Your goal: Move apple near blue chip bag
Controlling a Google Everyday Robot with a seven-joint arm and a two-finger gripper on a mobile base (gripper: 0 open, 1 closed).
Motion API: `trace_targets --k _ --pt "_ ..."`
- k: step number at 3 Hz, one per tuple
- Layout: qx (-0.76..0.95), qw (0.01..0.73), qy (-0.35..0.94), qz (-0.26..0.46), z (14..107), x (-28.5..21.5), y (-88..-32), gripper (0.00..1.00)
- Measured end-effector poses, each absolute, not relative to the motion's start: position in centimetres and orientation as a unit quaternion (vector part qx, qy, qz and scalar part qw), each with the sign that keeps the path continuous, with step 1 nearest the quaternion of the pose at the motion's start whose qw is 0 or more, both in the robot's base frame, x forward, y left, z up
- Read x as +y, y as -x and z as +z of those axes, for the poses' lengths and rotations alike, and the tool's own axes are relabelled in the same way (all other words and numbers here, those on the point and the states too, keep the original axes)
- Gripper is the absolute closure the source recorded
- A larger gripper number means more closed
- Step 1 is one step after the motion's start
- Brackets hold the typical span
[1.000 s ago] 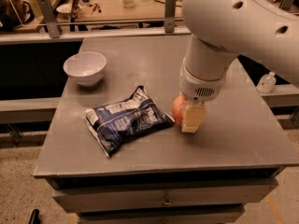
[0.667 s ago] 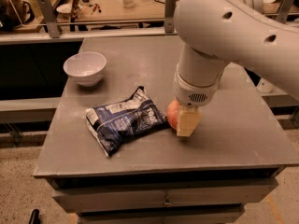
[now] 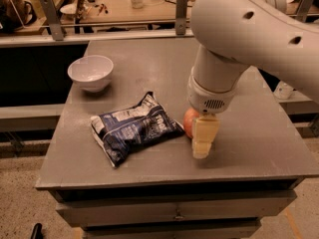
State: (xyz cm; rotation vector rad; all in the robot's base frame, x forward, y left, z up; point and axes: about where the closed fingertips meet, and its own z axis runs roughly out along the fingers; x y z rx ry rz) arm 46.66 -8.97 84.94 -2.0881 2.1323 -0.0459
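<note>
Right now the apple (image 3: 189, 123) sits low at the tabletop (image 3: 149, 59), just beside the blue chip bag (image 3: 133, 130), at the bag's end nearer the arm (image 3: 234, 39). The two look almost touching. Only one side of the apple shows; the rest is hidden by the gripper (image 3: 201, 144), whose jaws are open (one cream jaw stands in front, the other is out of sight behind). Whether the apple rests on the surface or hangs just above it I cannot tell. The bag lies crumpled and slantwise. A white bowl (image 3: 90, 71) stands upright, well apart, at the far corner.
</note>
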Motion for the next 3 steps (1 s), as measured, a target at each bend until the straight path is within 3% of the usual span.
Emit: trace_targets --k 3 --pt "0.722 0.134 0.679 0.021 86.9 -16.2 -45.6 0.0"
